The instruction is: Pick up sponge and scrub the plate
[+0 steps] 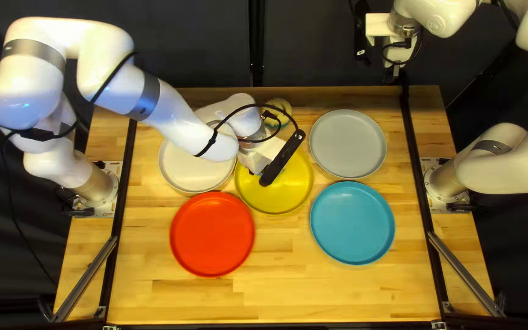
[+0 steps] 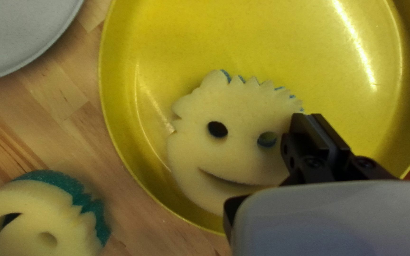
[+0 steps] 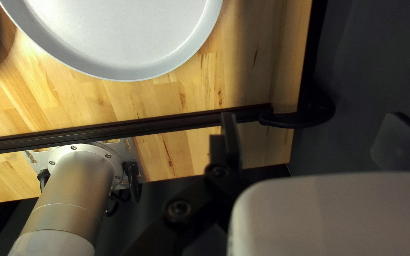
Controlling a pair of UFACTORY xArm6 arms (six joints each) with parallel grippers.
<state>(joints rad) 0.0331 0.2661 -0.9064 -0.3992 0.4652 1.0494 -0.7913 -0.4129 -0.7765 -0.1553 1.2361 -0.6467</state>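
Cream smiley-faced sponge (image 2: 233, 161), blue peeking behind its jagged edge, over the round, glossy yellow plate (image 2: 271, 42)

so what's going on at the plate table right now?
The left arm's gripper is at a face-shaped sponge lying in the yellow plate, its fingers drawn together over the sponge's edge. Can't tell whether they actually pinch it, or whether it is being scrubbed. A second sponge lies on the wood beside that plate. The right arm's gripper hangs open off to the side, holding nothing.
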